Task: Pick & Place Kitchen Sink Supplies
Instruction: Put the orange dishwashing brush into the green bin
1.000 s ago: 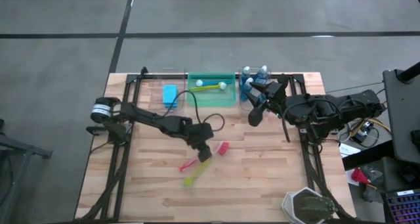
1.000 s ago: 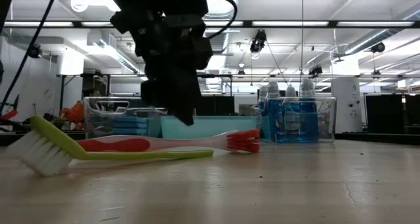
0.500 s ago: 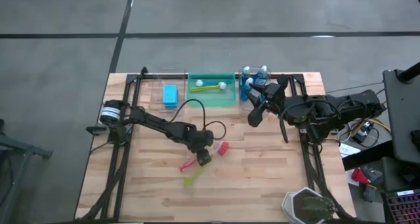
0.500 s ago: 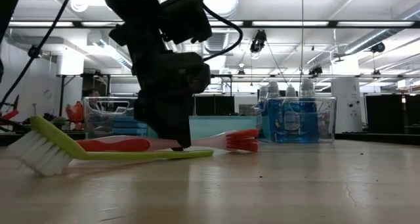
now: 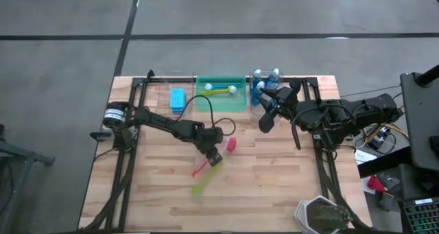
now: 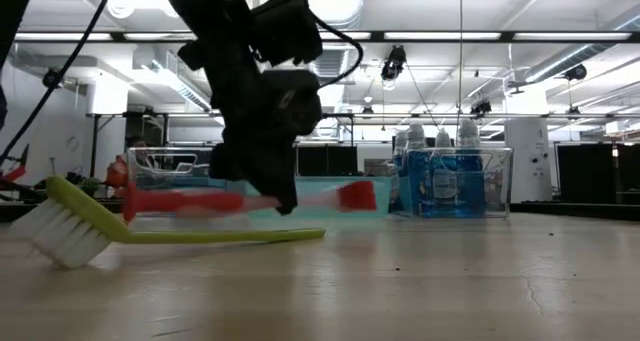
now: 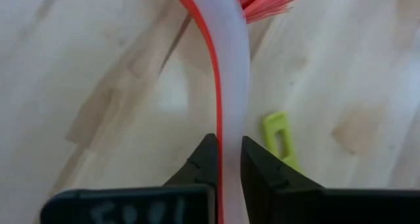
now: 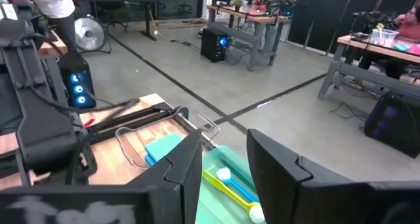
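My left gripper point(image 5: 214, 156) is shut on a red dish brush point(image 6: 190, 202) and holds it just above the table's middle. The brush's red bristle head point(image 5: 230, 144) points toward the far right. A yellow-green brush point(image 6: 180, 237) lies flat on the wood below it, bristle head point(image 6: 55, 236) toward the near edge. My right gripper point(image 5: 266, 121) hovers open by the bottle bin with nothing between its fingers point(image 8: 184, 165). My left gripper pinches the red brush's thin white-and-red handle point(image 7: 230, 135) between its two fingers point(image 7: 205, 163), about midway along it. The fingers come from above and lie across the handle. The brush hangs roughly level, clear of the table and of the yellow-green brush.
Three bins stand along the far edge. A clear one holds a blue sponge point(image 5: 178, 98). A green one point(image 5: 221, 101) holds blue and yellow brushes. Another clear one holds bottles of blue liquid point(image 6: 445, 181). Bare wood lies near and to the right.
My left gripper has come down onto the red brush's handle, taken hold and risen a little. The red brush has left the table and now hangs level above it, its head shifted toward the far edge. The yellow-green brush has stayed put.
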